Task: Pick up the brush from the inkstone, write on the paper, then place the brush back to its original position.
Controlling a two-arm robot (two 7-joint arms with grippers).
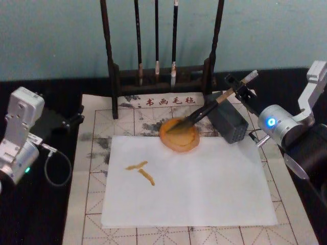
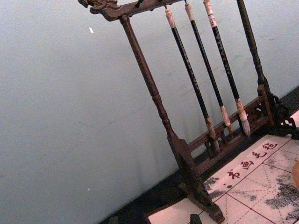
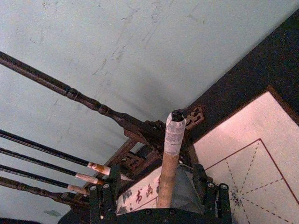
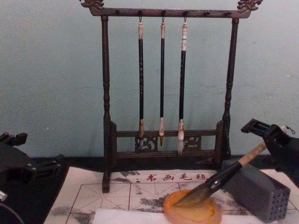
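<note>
Head view: the right claw (image 1: pixel 239 91) is open around the tan-handled thick brush (image 1: pixel 204 109), its dark tip resting in the round amber inkstone (image 1: pixel 179 135). With strokes already on the white paper (image 1: pixel 204 189), this looks like the return step; next, retreat. Left claw (image 4: pixel 18 161), state unclear, idles aside.

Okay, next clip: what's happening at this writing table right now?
The right gripper is open at the upper handle of the brush, which leans with its bristle tip in the inkstone and its handle over the grey block. The paper already carries two brownish strokes, so the writing looks done and the brush is at the dish, already released. The left gripper is parked off to the left of the mat. Three thin brushes hang on the rack behind.
</note>
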